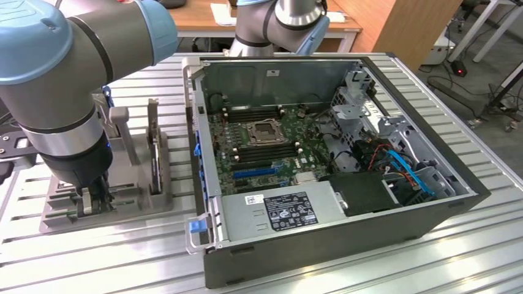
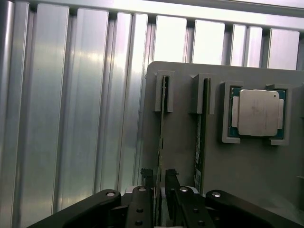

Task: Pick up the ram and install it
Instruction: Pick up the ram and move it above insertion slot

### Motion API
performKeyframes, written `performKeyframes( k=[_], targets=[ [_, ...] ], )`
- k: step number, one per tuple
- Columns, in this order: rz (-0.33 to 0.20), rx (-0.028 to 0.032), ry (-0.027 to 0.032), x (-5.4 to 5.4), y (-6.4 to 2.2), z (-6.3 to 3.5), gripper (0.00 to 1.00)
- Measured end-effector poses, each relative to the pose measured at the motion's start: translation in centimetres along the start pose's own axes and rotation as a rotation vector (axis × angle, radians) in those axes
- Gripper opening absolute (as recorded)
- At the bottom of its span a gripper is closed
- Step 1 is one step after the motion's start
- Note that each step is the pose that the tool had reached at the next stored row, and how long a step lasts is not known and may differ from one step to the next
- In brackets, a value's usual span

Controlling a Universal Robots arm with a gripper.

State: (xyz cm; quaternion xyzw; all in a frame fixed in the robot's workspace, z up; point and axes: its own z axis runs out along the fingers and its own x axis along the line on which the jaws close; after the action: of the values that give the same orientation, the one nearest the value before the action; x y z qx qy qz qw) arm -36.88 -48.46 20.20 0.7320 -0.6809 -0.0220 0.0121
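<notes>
**A:** On the gray holder (image 2: 185,161), where is the ram (image 2: 160,123) sitting?

**B:** It is standing on its long edge in the holder's outermost slot, on the side nearest the bare ribbed table (image 2: 71,118). One end is sitting in a slotted post of the holder.

**A:** How is it looking?

**B:** It is showing edge-on, as a thin dark-green strip with small dark parts along it. I cannot tell anything about its flat faces.

**A:** And which way is it pointing?

**B:** Its long axis is running along the holder from that post towards the jaws. It is lying parallel to a second stick (image 2: 200,142) in the holder's next slot.

**A:** What are the jaws doing?

**B:** They are standing narrowly apart, one on each side of the ram at the end away from the post. A dark sliver is showing on either side, so they are straddling it rather than pinching it.

**A:** Is anything crowding it?

**B:** The second stick is standing just beside it. A square silver processor (image 2: 259,113) is lying in a pocket further across the holder. The open computer case (image 1: 343,239) is sitting next to the holder, on the exterior view's right, and the robot arm (image 1: 73,92) is reaching down over the holder.
</notes>
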Motion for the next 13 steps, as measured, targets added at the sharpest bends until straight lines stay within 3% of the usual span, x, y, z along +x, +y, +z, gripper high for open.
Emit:
performKeyframes(
  k=[10, 13],
  targets=[
    [0.000, 0.0000, -0.0001, 0.00, 0.00, 0.00, 0.24],
    [0.000, 0.0001, -0.0001, 0.00, 0.00, 0.00, 0.15]
  ],
)
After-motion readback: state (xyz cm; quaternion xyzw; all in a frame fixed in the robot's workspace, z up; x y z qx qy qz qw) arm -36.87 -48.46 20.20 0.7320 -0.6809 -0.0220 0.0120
